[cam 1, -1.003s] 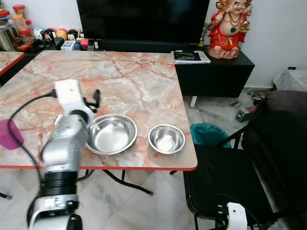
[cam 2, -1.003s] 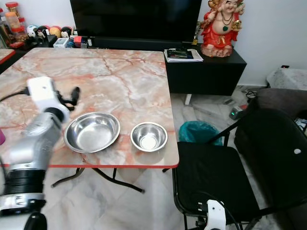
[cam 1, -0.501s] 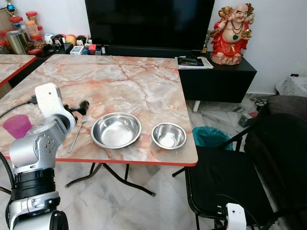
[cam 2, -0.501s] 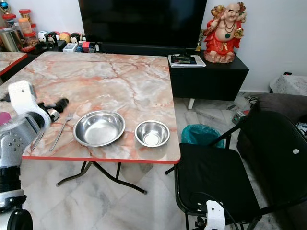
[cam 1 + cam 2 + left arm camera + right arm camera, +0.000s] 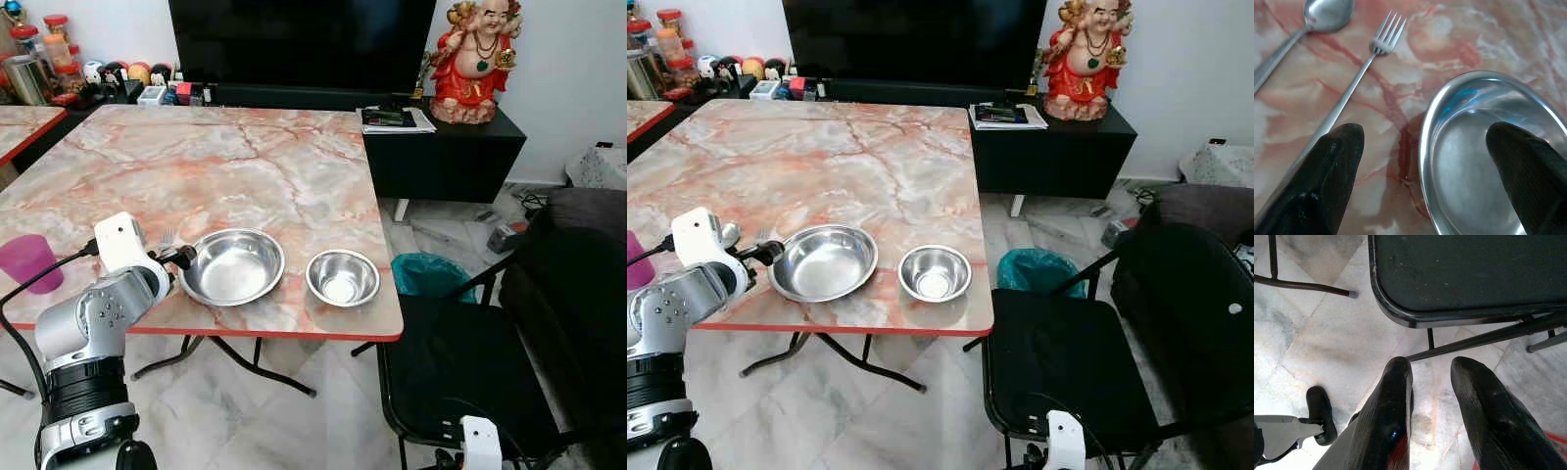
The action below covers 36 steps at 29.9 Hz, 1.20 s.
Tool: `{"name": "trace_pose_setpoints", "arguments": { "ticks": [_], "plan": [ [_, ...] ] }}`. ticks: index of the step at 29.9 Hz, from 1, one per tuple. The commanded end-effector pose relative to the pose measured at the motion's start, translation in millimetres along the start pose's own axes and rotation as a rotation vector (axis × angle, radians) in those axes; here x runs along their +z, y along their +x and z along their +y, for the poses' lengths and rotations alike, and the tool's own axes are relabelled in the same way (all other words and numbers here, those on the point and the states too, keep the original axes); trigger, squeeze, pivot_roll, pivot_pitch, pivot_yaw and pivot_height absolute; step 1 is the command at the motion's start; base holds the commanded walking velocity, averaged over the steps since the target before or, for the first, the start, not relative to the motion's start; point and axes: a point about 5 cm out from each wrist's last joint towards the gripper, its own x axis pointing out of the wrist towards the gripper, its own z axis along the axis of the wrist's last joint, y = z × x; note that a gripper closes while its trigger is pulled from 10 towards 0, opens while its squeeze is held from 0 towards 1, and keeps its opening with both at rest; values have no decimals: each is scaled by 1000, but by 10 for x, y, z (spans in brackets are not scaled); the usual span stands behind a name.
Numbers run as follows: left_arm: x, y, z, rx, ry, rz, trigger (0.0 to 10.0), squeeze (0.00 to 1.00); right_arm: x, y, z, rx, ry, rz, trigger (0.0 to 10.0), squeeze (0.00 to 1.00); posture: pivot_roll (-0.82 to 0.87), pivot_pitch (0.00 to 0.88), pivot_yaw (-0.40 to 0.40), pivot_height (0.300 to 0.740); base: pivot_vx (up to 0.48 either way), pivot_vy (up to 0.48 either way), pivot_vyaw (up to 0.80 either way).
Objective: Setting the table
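Here the left gripper (image 5: 1422, 171) hangs released over the large bowl's (image 5: 231, 266) left rim, fork (image 5: 1359, 78) and spoon (image 5: 1308, 22) just left, small bowl (image 5: 342, 277) right. Right gripper (image 5: 1432, 396) hangs parted above floor.

The room is evenly and brightly lit by soft light, and both head views are sharp with no motion blur. The glossy pink-veined marble table top (image 5: 245, 166) carries a pale sheen, and the large round steel bowl (image 5: 231, 266) and small round steel bowl (image 5: 342, 277) throw bright glints. In the left wrist view the black fingertips (image 5: 1327, 181) are soft and out of focus. The right wrist view is brighter, its black fingers (image 5: 1391, 416) shining faintly.
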Motion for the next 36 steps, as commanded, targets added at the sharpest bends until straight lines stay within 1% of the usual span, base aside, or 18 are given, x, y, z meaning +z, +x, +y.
{"name": "trace_pose_setpoints", "arguments": {
  "ticks": [1,9,11,16,26,31,32,33,34,35,36],
  "plan": [
    [5,25,-27,0,-15,11,10000,0,2,0,-3,-2,15,0,10000,0,26,0,-36,740,0,0,0],
    [-71,114,-103,-9,-44,11,10000,0,-4,-2,-6,0,12,2,10000,0,25,0,-36,740,0,0,0],
    [-129,162,-166,-17,-83,19,10000,0,-9,-2,-5,0,13,1,10000,0,14,0,-34,740,0,0,0],
    [-175,208,-235,-29,-86,25,10000,0,-10,-3,-5,-3,15,0,10000,0,14,0,-33,740,0,0,0],
    [-216,243,-209,2,-88,35,10000,0,-9,-1,2,-3,18,0,10000,0,16,0,-32,740,0,0,0],
    [-242,253,-211,1,-88,39,10000,0,-7,0,3,-2,19,0,10000,0,18,0,-32,740,0,0,0],
    [-246,254,-211,1,-88,39,9451,0,-7,0,3,-2,20,0,10000,0,18,0,-32,740,0,0,0],
    [-249,255,-211,2,-89,40,9451,0,-7,0,3,-2,20,0,10000,0,18,0,-32,740,0,0,0],
    [-252,257,-209,2,-91,40,5608,0,-7,0,3,-3,20,-1,10000,0,16,0,-31,740,0,0,0],
    [-257,260,-208,4,-93,41,3725,0,-6,0,3,-3,20,-1,10000,0,15,0,-32,740,0,0,0],
    [-258,261,-209,4,-94,41,2196,0,-7,0,2,-4,21,-1,10000,0,15,0,-32,740,0,0,0]
  ]
}}
